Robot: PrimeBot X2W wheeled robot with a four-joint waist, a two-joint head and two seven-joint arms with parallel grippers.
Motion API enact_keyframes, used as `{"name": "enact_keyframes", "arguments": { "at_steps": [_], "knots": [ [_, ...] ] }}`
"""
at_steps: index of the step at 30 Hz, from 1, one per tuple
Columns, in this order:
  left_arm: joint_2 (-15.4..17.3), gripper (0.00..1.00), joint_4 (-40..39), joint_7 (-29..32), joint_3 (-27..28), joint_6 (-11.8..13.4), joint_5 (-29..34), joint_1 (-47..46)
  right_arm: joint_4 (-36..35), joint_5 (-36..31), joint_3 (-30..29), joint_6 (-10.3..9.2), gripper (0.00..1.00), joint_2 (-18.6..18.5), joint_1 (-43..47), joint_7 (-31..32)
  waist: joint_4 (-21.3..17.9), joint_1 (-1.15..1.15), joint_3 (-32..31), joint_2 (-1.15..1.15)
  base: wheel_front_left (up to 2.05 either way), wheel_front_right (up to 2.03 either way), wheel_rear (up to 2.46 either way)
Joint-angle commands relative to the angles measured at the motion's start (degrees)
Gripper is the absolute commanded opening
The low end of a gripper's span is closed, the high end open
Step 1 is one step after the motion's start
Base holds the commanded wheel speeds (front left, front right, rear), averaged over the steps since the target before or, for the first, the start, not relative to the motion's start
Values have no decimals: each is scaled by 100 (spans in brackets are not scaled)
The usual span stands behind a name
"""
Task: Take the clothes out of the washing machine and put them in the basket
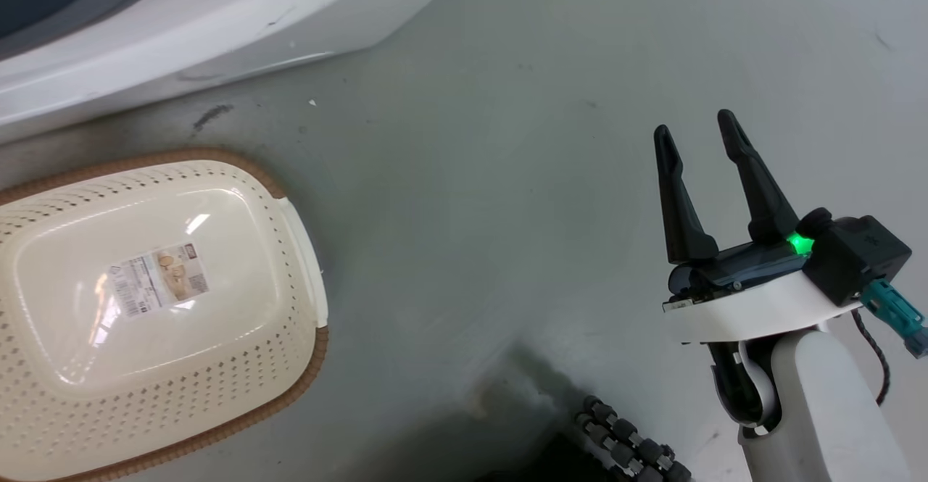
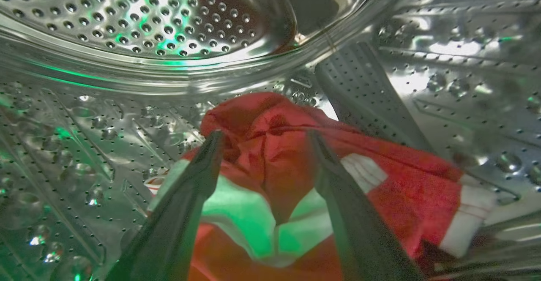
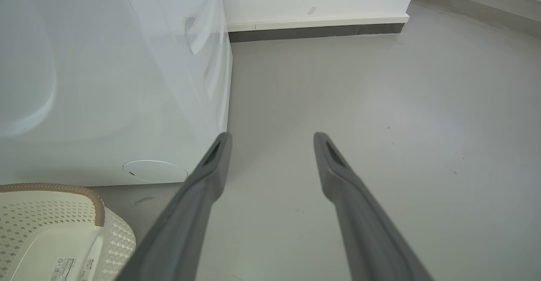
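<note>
Red clothes (image 2: 274, 162) with white trim lie bunched on the bottom of the perforated steel drum (image 2: 139, 23) of the washing machine (image 1: 217, 25). My left gripper (image 2: 264, 139) is inside the drum, open, its two dark fingers straddling a raised red fold. The cream basket (image 1: 283, 308) with a brown rim stands on the floor at the head view's left, with nothing in it but a paper label on its base. It also shows in the right wrist view, basket (image 3: 55, 213) at lower left. My right gripper (image 1: 694, 134) hangs open over bare floor, right gripper (image 3: 270, 141) holding nothing.
The white machine front (image 3: 105, 82) rises just behind the basket. A white wall with a dark skirting (image 3: 317, 29) runs behind grey floor (image 1: 493, 177). A black roller-studded wheel of my base shows at the head view's bottom edge.
</note>
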Motion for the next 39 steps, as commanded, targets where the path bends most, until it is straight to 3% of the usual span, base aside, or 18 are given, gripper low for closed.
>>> {"name": "enact_keyframes", "arguments": {
  "at_steps": [1,7,16,17,18,19,24,30,35,36,39],
  "knots": [
    [96,100,-53,216,-50,-33,54,-141,-9,52,43,-4,100,16,-103,-22,-97,-1,123,0,0,0,0],
    [368,100,-277,1098,-42,-73,33,-185,-14,156,183,-4,100,16,-155,-22,-214,-1,321,0,0,0,0],
    [495,100,-803,2169,114,34,-167,316,7,248,254,-4,100,15,-233,-23,-243,-1,419,0,0,0,0],
    [506,74,-857,2263,140,65,-185,375,5,259,262,-4,100,16,-249,-23,-245,-1,423,0,0,0,0],
    [522,33,-940,2332,156,78,-202,434,0,280,270,-4,100,16,-263,-23,-250,-1,425,0,0,0,0],
    [537,0,-1037,2346,174,128,-204,469,-1,303,279,-4,100,15,-272,-23,-255,-1,425,0,0,0,0],
    [675,0,-1437,2219,242,280,-236,643,14,354,318,-4,100,15,-281,-23,-286,-1,408,0,0,0,0],
    [729,0,-1655,1358,328,560,-261,746,59,360,288,-4,100,15,-286,-23,-292,-1,318,0,0,0,0],
    [583,0,-1451,444,350,724,-389,799,76,308,205,-4,100,15,-228,-23,-237,-1,99,0,0,0,0],
    [419,0,-1248,-69,356,797,-516,874,102,261,112,-4,100,15,-148,-23,-177,-1,-112,0,0,0,0],
    [215,0,-1002,-555,393,881,-679,1037,130,196,19,-4,100,14,-65,-23,-118,-1,-381,0,0,0,0]
  ]
}}
